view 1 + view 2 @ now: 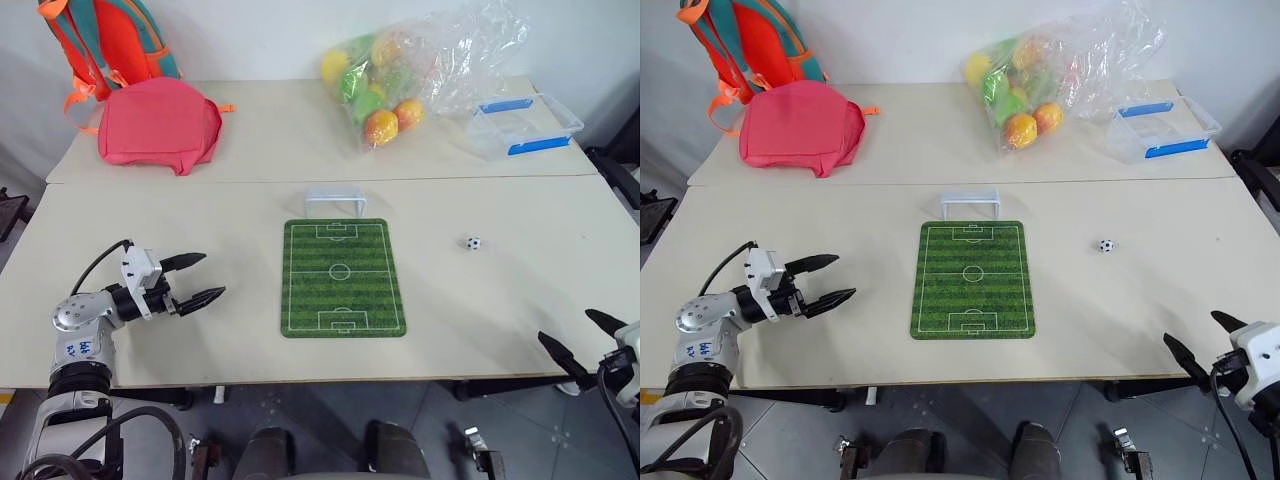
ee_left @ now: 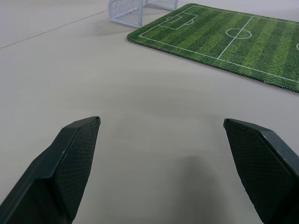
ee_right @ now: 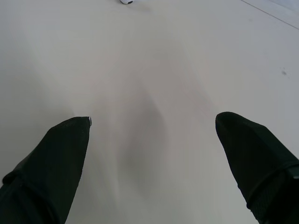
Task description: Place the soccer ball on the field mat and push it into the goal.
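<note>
The tiny white soccer ball with black patches [image 1: 472,242] lies bare on the smooth cream desk [image 1: 200,215], toward its right edge and well apart from the field mat [image 1: 342,277]. That mat is a flat green rectangle with rounded corners, printed in striped turf with white pitch lines and a centre circle, lying mid-desk with its short ends toward the near and far edges. Just beyond its far short end stands the goal [image 1: 335,199], a low, wide white plastic frame with fine netting.

The left gripper [image 1: 202,280], two tapered black fingers with a fine dimpled texture, hovers over the desk near its left edge, fingers spread apart and empty, pointing toward the mat. The right gripper [image 1: 582,334] hangs at the near right corner, its fingers likewise wide apart around nothing.

Along the far edge sit a soft pink fabric bag [image 1: 158,124], a crinkled clear plastic bag of round toy fruits [image 1: 420,70], and a clear plastic box with blue clips [image 1: 523,124].
</note>
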Robot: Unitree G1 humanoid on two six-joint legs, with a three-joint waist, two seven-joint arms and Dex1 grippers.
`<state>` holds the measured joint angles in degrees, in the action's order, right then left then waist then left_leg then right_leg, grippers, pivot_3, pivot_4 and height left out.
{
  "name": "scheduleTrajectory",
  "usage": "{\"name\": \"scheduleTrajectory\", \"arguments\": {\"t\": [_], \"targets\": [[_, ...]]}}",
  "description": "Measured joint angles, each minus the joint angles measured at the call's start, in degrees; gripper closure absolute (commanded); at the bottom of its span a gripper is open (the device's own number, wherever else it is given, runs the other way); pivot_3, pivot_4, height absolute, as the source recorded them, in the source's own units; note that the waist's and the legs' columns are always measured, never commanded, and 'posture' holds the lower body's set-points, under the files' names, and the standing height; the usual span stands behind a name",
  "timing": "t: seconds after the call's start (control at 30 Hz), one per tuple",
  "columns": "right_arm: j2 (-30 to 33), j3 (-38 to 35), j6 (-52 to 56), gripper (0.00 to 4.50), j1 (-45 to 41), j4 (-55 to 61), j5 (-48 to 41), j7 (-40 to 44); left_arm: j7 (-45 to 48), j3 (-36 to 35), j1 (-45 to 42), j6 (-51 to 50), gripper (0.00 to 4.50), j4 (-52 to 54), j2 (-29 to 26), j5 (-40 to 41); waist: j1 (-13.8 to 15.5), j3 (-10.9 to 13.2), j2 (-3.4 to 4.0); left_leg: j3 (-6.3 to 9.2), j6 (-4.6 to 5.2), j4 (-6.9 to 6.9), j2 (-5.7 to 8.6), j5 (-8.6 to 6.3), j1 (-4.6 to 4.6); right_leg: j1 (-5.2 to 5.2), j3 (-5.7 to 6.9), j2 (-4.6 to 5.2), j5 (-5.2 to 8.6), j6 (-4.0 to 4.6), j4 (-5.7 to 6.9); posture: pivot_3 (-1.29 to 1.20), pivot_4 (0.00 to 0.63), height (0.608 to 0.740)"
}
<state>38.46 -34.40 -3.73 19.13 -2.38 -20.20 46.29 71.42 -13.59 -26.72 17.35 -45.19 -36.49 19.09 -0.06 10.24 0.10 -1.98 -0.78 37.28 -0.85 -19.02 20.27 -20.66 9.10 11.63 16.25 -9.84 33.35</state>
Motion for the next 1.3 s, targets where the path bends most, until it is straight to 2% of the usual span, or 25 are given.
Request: {"name": "scheduleTrajectory", "arguments": {"t": [0.4, 0.6, 0.77, 0.9, 1.0, 1.13, 1.3], "targets": [[0.60, -0.35, 4.45, 0.01, 1.05, 3.01, -0.79, -1.42, -0.74, 0.01, -2.20, -5.19, 0.00, 1.43, -0.03, 0.13, 0.02, 0.00, 0.00, 0.00, 0.00, 0.03, 0.00, 0.00, 0.00, 0.00, -0.02, 0.00, 0.00, 0.00, 0.03, 0.00, 0.150, 0.740], [4.69, -2.31, 18.06, 0.01, -1.25, 13.64, -6.10, -4.18, -0.56, 0.60, -1.65, -9.89, 0.00, 7.99, -0.02, 0.87, -0.22, 0.00, -0.01, -0.04, -0.01, 0.09, -0.06, -0.01, 0.00, -0.03, -0.06, -0.05, -0.02, 0.04, 0.09, 0.00, 0.150, 0.740], [8.11, 1.91, 27.90, 0.01, -9.34, 16.83, -8.63, -5.46, 1.18, 0.69, 0.83, -14.88, 0.00, 14.27, 0.49, 4.10, 0.01, 0.02, -0.05, -0.03, -0.02, 0.17, -0.07, -0.02, 0.02, -0.03, -0.06, -0.06, -0.03, 0.05, 0.11, 0.00, 0.150, 0.740], [8.45, 13.03, 30.03, 0.01, -25.21, 7.20, -6.43, -3.82, 1.36, 2.54, 2.22, -15.72, 0.00, 20.54, 3.10, 4.68, -0.17, 0.08, -0.12, -0.03, 0.04, 0.52, -0.06, -0.06, 0.22, -0.08, -0.07, -0.04, -0.08, 0.09, 0.12, 0.00, 0.150, 0.740], [8.48, 18.38, 29.54, 0.01, -32.33, -1.33, -3.38, -2.29, 1.48, 3.05, 3.18, -16.23, 0.00, 23.91, 3.57, 5.40, 0.10, 0.09, -0.14, 0.03, 0.01, 0.59, -0.09, -0.08, 0.33, -0.17, -0.02, -0.08, -0.08, 0.09, 0.19, 0.00, 0.150, 0.740], [6.99, 23.14, 26.05, 0.01, -42.57, -14.47, 0.18, -0.35, 0.96, 3.07, 3.85, -17.40, 0.00, 27.06, 3.69, 6.01, -0.24, 0.09, -0.13, -0.01, 0.02, 0.82, -0.08, -0.08, 0.98, -0.76, -0.05, -0.07, -0.13, 0.09, 0.33, 0.00, 0.150, 0.740], [4.38, 26.42, 20.12, 0.01, -49.27, -26.77, 3.75, 1.61, 0.29, 2.90, 6.22, -18.46, 0.00, 30.62, 3.54, 6.49, -0.37, 0.09, -0.13, -0.05, 0.02, 0.76, -0.08, -0.08, 0.98, -0.81, -0.04, -0.07, -0.13, 0.09, 0.33, 0.00, 0.150, 0.740]]}}
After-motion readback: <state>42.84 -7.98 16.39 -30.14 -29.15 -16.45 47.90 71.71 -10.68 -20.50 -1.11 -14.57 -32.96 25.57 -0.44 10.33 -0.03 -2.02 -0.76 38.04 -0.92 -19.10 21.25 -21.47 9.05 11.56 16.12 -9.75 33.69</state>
